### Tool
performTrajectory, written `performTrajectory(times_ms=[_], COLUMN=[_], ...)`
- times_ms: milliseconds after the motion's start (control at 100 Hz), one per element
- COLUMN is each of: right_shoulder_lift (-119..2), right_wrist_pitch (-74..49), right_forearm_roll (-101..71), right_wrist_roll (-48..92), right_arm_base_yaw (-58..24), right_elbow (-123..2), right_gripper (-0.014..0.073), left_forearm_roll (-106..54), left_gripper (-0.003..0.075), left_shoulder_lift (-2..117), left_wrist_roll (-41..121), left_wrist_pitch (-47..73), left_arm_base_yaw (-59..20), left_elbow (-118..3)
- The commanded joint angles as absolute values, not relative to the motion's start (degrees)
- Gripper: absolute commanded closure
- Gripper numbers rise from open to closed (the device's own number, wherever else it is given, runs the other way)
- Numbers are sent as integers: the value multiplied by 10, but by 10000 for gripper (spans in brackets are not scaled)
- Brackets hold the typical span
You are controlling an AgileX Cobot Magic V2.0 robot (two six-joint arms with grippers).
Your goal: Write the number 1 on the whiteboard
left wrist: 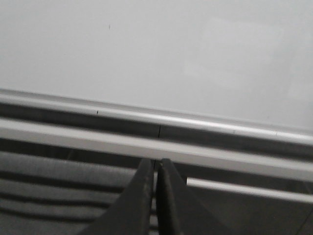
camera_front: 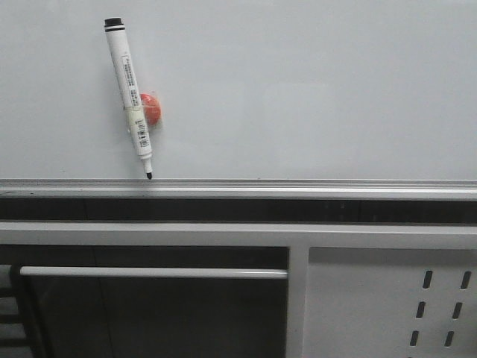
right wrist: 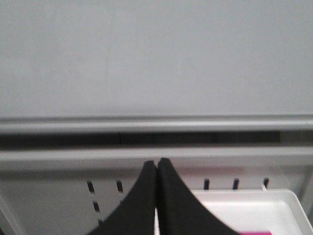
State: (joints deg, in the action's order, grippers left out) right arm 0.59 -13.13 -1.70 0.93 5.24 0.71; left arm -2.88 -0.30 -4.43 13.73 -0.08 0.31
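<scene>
- Pale grey-white and glossy, the whiteboard point(camera_front: 298, 89) fills the upper half of the front view, with its silver rail point(camera_front: 298, 183) running along the lower edge. No black stroke shows on it, so the number 1 is not yet written. A white marker pen point(camera_front: 128, 93) with a black cap end hangs tilted against the board, tip down just above the rail, and an orange-red magnet point(camera_front: 151, 109) sits right behind it. A grey perforated panel point(camera_front: 402, 306) lies lower right.
- Left wrist view: the left claw point(left wrist: 156, 169) is clenched, fingers pressed together with nothing between them, pointing toward the board's rail point(left wrist: 146, 116).
- Right wrist view: the right claw point(right wrist: 156, 169) is likewise clenched and holds nothing. A white tray point(right wrist: 254, 210) sits beside it, under the perforated panel.
</scene>
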Motion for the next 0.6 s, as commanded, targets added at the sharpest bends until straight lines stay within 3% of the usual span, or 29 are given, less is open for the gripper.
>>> performTrajectory(times_ms=[0,240,590], right_shoulder_lift=[16,16,16], right_wrist_pitch=[-5,102,157], right_forearm_roll=[-62,-72,-102], right_wrist_roll=[13,13,9], right_arm_base_yaw=[56,56,56], right_elbow=[23,23,23], right_gripper=[669,669,669], left_forearm_roll=[-65,-76,-78], left_gripper=[738,738,738], left_shoulder_lift=[-19,-19,-19], left_wrist_roll=[-48,-48,-50], left_wrist_pitch=[14,-121,-179], left_arm_base_yaw=[1,1,1], left_elbow=[16,16,16])
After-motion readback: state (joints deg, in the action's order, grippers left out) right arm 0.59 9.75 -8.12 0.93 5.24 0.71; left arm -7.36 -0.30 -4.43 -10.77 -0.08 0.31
